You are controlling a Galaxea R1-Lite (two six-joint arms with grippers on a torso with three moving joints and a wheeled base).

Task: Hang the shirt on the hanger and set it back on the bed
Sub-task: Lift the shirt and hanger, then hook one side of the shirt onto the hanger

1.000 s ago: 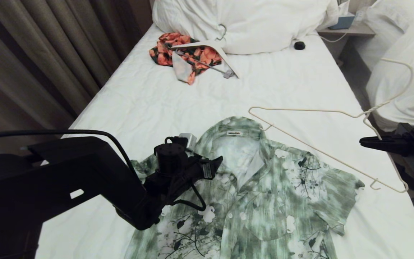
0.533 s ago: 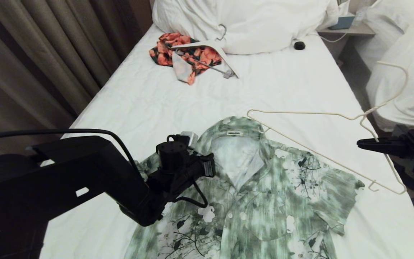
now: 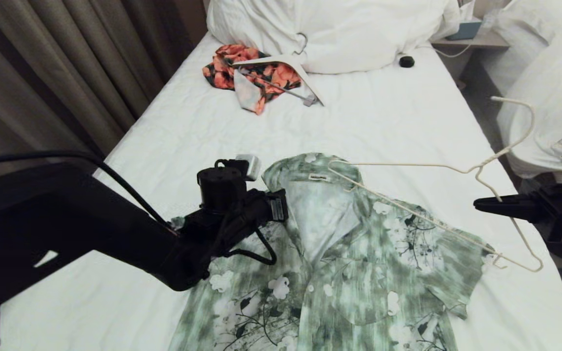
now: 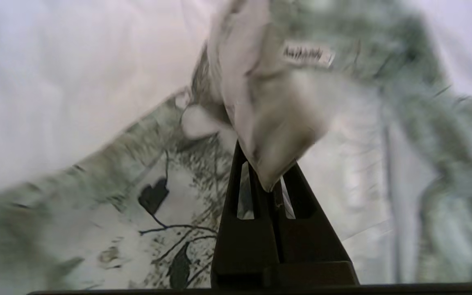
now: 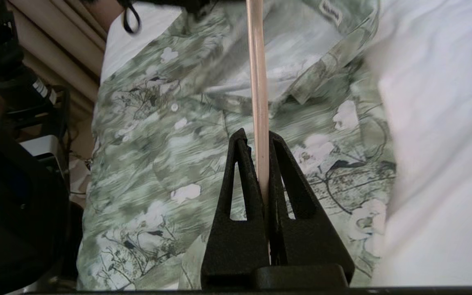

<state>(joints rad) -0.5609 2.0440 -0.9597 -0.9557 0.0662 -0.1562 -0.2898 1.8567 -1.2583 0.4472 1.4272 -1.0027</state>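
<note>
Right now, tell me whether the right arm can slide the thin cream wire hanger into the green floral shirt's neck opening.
Probably yes: the right gripper clamps the hanger, whose tip lies at the collar, which the left gripper pinches up off the shirt.

**Shirt flat, hanger held over its shoulder**

Shirt [image 3: 339, 263]: green-white print, face up at 6 o'clock on the bed [image 3: 203, 131], collar open toward 12, one collar flap lifted.
Hanger [image 3: 437, 214]: cream wire, tilted, one tip at the collar, hook up at 2 o'clock, off the sheet.
</note>
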